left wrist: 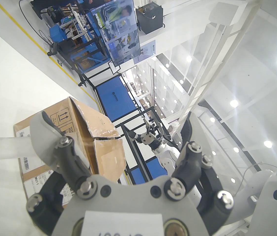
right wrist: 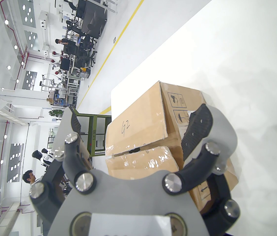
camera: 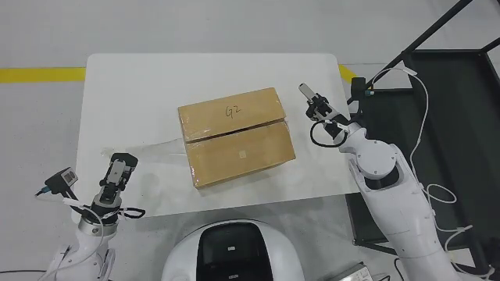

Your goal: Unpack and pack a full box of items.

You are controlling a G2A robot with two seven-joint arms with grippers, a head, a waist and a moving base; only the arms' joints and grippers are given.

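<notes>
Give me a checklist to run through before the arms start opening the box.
1. Box sits flat on the table: ok.
2. Left gripper open, holding nothing: ok.
3. Right gripper open, holding nothing: ok.
4. Both grippers apart from the box: ok.
5. Top flaps free to lift: cannot tell. The seam gapes a little in the right wrist view, but tape shows along it.
6. Box contents: cannot tell, since the flaps are down.
</notes>
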